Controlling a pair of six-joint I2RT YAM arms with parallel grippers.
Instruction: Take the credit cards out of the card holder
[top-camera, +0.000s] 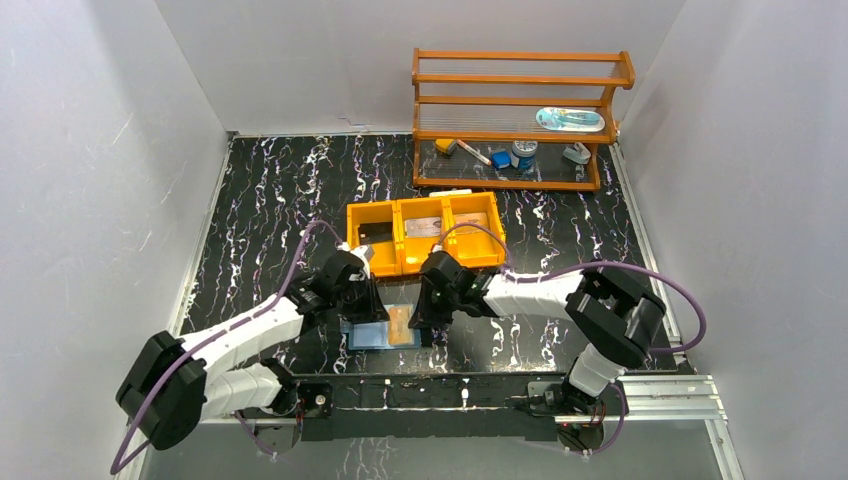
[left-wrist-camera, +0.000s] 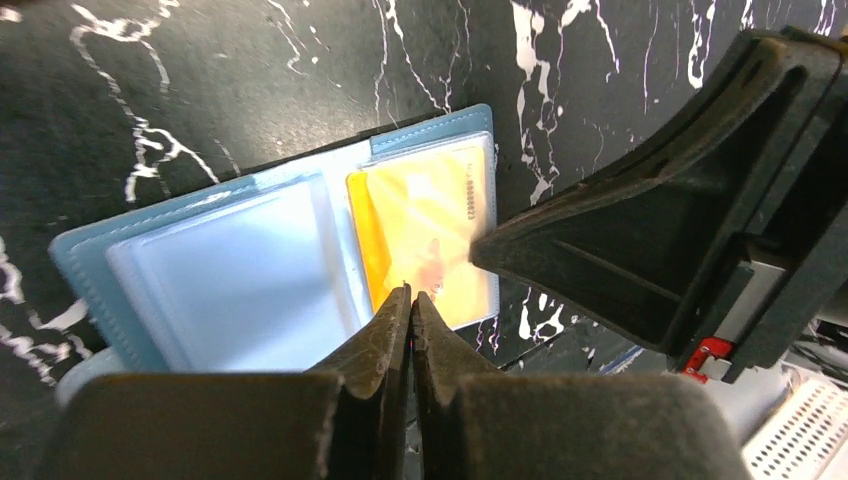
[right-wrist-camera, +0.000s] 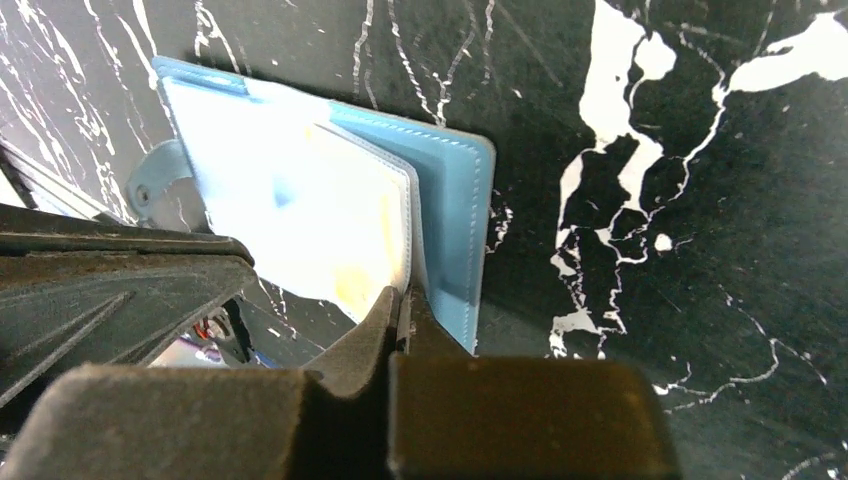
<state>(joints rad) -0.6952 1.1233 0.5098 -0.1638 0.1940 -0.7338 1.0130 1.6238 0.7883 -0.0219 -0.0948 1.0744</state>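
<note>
Finds the card holder (top-camera: 372, 335) spread open on the bench (top-camera: 260, 200), the orange card (left-wrist-camera: 420, 225) tucked in its right-hand sleeve. Sees the left arm stretched low from the holder's left, left pincer (left-wrist-camera: 410, 292) closed tight, tips at the card's edge beside the fold. Sees the right arm angled in from the holder's right, right pincer (right-wrist-camera: 403, 300) likewise closed, tips at the sleeve's outer edge.

Orange three-bin tray (top-camera: 400, 240), wooden rack (top-camera: 520, 78) behind, perhaps small tools aboard.
</note>
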